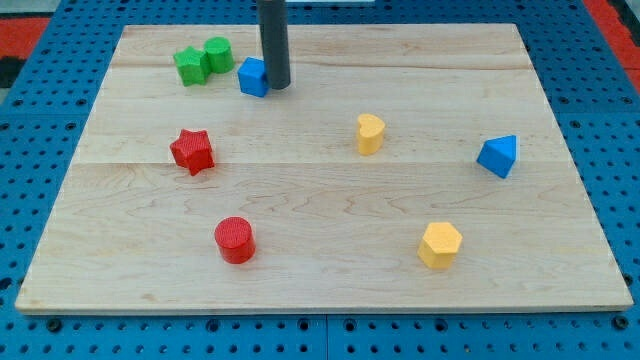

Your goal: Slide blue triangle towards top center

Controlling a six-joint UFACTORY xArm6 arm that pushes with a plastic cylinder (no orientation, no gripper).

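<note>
Jaws: none, only my tip (pixel 277 87), touching the blue cube (pixel 253 77). From the view's left: green star (pixel 190 66), green cylinder (pixel 218 53), red star (pixel 192 151), red cylinder (pixel 235 240), two yellow blocks (pixel 370 133) (pixel 440 245), blue triangle (pixel 499 156) near the wooden board (pixel 320 195)'s right edge.

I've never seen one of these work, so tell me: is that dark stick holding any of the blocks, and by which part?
Nothing is held. My tip only pushes; it stands beside the blue cube, far from the blue triangle.

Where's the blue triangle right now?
The blue triangle sits near the board's right edge in the view, right of the yellow block, far from my tip.
</note>
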